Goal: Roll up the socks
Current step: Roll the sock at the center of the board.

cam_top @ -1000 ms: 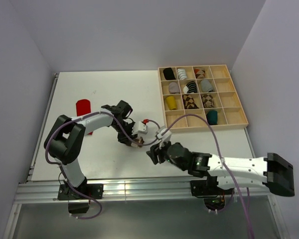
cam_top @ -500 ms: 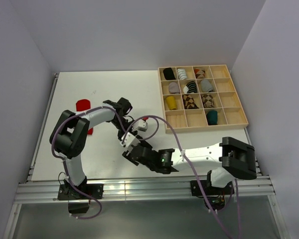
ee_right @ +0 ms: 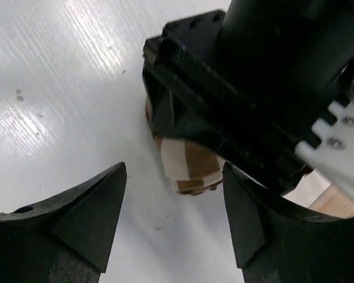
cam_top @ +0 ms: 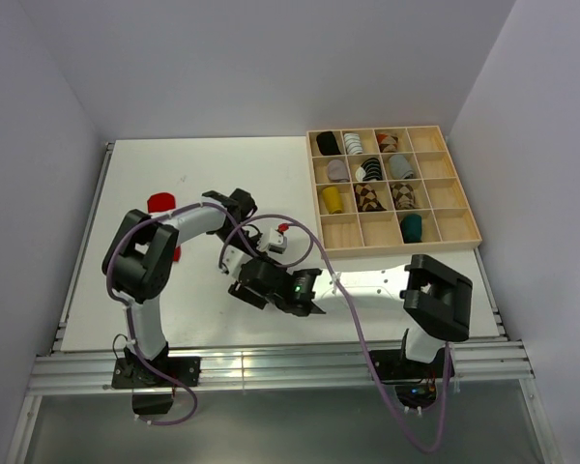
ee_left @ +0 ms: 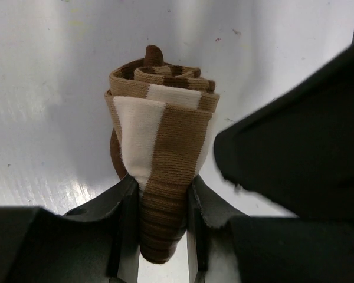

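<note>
One sock in hand: pinches the brown-and-cream striped sock [ee_left: 165,135] by its near end in the left gripper [ee_left: 161,197], both fingers pressed tight into the fabric, coiled far end showing its spiral. Holds that roll over the white table [cam_top: 203,164], just off the near left corner of the wooden tray [cam_top: 379,229]; cannot tell whether it touches the tabletop. Points the right gripper [ee_right: 174,177] at the roll from beyond that same corner of the tray, jaws spread wide and gripping nothing, one finger to each side of the roll's rounded end without contact. Shows, from the left wrist, a black part of that right gripper close beside the roll. Finds the plain red sock [cam_top: 159,203] lying on the table well to the left of the tray, partly covered by the left arm. Finds the dark teal sock [cam_top: 411,227] rolled up inside the tray, near row, third compartment from the left, and other sock bundles [cam_top: 367,169] in black, yellow, grey and patterns filling much of the three rows behind it.
</note>
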`<state>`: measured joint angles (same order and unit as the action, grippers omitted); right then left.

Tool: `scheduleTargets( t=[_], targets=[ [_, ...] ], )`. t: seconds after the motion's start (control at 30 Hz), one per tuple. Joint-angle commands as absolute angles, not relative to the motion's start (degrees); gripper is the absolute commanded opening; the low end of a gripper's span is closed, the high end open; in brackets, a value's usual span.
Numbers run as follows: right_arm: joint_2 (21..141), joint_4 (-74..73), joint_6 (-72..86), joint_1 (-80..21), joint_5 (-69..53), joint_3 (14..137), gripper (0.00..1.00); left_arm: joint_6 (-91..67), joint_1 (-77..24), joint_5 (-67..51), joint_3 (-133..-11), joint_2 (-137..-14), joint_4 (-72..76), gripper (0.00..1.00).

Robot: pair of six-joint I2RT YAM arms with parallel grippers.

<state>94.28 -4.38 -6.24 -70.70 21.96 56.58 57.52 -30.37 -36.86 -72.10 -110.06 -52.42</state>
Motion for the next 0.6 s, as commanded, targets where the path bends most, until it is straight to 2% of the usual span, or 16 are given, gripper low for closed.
scheduleTargets(
  t=[0.0, 0.2, 0.57],
  targets=[
    [95.5, -5.6, -8.7, -69.8, 19.7, 60.5, 0.73, 59.4, -31.6, -32.3, -68.6, -115.8, -56.2, 0.06],
    [96.9, -7.5, -9.8, -68.4, 15.9, 61.2, 0.73, 60.2, -31.6, -32.3, -69.6, -116.9, -58.4, 0.06],
    [99.4, -7.4, -12.5, -66.7, 17.3, 61.5, 0.74, 61.2, -31.5, -31.9, -70.1, -118.0, -60.2, 0.05]
  ],
)
